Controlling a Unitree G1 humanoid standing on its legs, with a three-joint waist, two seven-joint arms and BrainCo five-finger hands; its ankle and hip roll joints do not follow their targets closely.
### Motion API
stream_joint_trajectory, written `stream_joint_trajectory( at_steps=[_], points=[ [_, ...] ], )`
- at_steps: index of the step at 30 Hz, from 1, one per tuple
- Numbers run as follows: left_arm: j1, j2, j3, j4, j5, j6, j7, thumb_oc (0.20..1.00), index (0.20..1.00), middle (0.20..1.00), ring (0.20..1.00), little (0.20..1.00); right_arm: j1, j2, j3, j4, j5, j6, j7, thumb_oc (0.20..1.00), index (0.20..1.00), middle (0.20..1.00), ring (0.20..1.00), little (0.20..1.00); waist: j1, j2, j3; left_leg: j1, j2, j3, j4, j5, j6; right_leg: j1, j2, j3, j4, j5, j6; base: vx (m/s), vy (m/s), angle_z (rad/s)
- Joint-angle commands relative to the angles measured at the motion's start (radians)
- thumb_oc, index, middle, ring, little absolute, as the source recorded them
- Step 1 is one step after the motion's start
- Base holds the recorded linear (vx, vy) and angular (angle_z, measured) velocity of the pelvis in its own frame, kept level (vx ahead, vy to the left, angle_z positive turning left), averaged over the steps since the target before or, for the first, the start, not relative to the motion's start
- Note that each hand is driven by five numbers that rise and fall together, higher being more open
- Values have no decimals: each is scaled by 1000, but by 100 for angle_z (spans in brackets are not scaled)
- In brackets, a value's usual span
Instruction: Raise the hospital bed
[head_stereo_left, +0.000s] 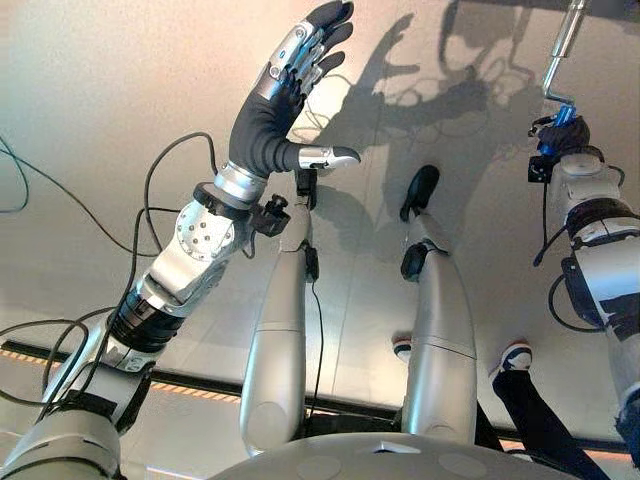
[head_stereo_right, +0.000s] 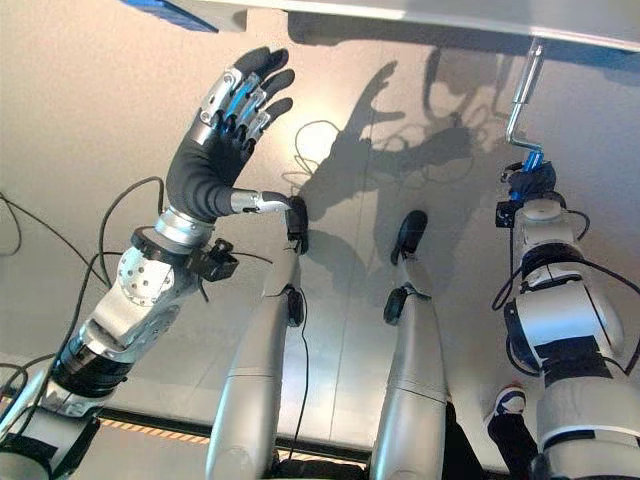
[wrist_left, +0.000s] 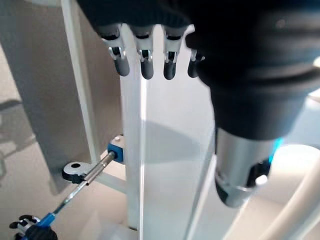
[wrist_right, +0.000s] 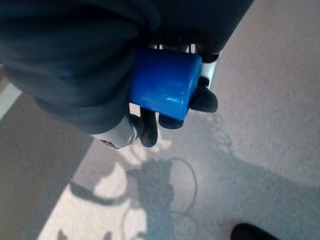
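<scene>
Crank work is what this looks like: the right hand (wrist_right: 150, 95) has its fingers curled around the blue plastic grip (wrist_right: 165, 82) of a bent silver metal crank handle (head_stereo_right: 522, 95), and you can see the handle's rod running from that grip up toward the pale underside edge of the hospital bed frame (head_stereo_right: 450, 15) at the top of the head view. In the left wrist view the same crank shows from the other side, a thin silver rod going into a blue fitting (wrist_left: 116, 149) on the white bed frame upright (wrist_left: 132, 165). The left hand (head_stereo_left: 270, 115) isn't doing anything useful, it's just held up in the air with its fingers straight and spread and the thumb sticking out, well apart from the crank and holding nothing. Someone's shoes (head_stereo_left: 515, 355) show on the pale floor (head_stereo_left: 90, 110) near the robot's right side. As for progress, honestly I can't tell how high the bed sits from these shots, since only a strip of frame is visible. My guess is the grasp part is sorted and the actual turning is either underway or about to start, so pretty much all the cranking could still be ahead. The thing to watch would be the grip slipping off that smooth blue sleeve as the handle swings round.
</scene>
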Motion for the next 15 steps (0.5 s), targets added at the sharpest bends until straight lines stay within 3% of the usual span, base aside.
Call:
stream_joint_trajectory(
  at_steps=[1,3,4,5,6,7,8,10,14,15],
  points=[
    [49,-42,16,-146,-3,-50,-18,1000,1000,1000,1000,1000,-14,0,202,-12,-223,25,27,200,200,200,200,200,4,103,-16,-4,24,-25,140,-149,-2,27,31,7,15,-15,87,-39,-34,0],
    [49,-46,25,-147,-2,-49,-11,1000,1000,1000,1000,1000,-43,25,217,-15,-246,28,25,200,200,200,200,200,5,105,-16,-37,25,-21,133,-118,4,-4,28,-5,8,11,79,0,0,0],
    [56,-49,18,-145,-3,-48,-7,1000,1000,1000,1000,1000,-47,42,239,-20,-274,29,25,200,200,200,200,200,9,107,-16,-12,20,-30,136,-146,-2,16,28,6,23,-18,88,0,0,0],
    [47,-49,23,-146,-2,-50,-5,1000,1000,1000,1000,1000,-69,53,261,-29,-300,27,25,200,200,200,200,200,10,111,-16,-44,21,-23,128,-114,5,-15,26,-5,17,11,80,65,-15,1],
    [55,-51,18,-145,-3,-49,-5,1000,1000,1000,1000,1000,-59,56,263,-27,-300,28,26,200,200,200,200,200,9,110,-16,-17,19,-31,134,-144,-1,8,26,4,30,-19,89,-42,-11,3],
    [48,-49,24,-148,-5,-53,-4,1000,1000,1000,1000,1000,-91,78,293,-41,-339,28,25,200,200,200,200,200,13,114,-16,-49,20,-26,128,-112,5,-21,25,-5,22,9,80,59,1,4],
    [57,-51,19,-147,-5,-53,-4,1000,1000,1000,1000,1000,-81,80,294,-39,-338,28,27,200,200,200,200,200,13,114,-16,-21,17,-33,134,-142,-1,2,25,5,35,-21,89,7,-5,6],
    [52,-54,27,-144,-5,-55,5,1000,1000,1000,1000,1000,-113,114,345,-65,-417,28,18,200,200,200,200,200,20,117,-16,-51,17,-28,126,-109,6,-25,23,-7,27,9,80,-24,-4,5],
    [57,-62,28,-143,-9,-64,5,1000,1000,1000,1000,1000,-132,214,417,-160,-495,4,13,200,200,200,200,200,26,118,-16,-30,8,-38,138,-137,-1,-4,22,-1,44,-21,87,11,-4,-2],
    [52,-60,41,-148,-8,-68,6,1000,1000,1000,1000,1000,-146,232,431,-206,-497,-6,11,200,200,200,200,200,23,113,-16,-56,10,-33,131,-105,5,-24,23,-12,29,10,76,-61,-2,-5]
  ],
)
